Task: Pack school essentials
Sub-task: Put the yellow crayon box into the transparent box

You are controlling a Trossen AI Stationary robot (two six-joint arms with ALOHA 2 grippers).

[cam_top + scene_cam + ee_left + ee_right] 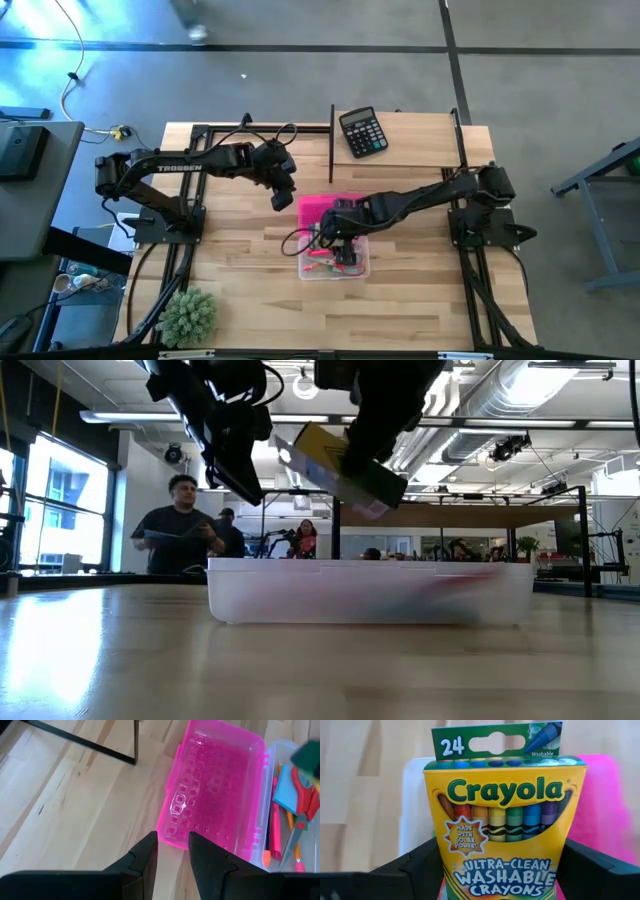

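Clamped in the right pincer [502, 870], filling the right wrist frame: the crayon box [502, 835] — light cardboard, stiff but crushable, held by its narrow side edges low down now. Long axis upright there, hang tab on top; tilted at top centre of the low view, above the clear case [370, 595]. Further off, left pincer [172, 855] narrowly parted, empty, over the tabletop [75, 805] by the pink lid [210, 790].

Pink lid [322, 207] beside open box [360, 268]
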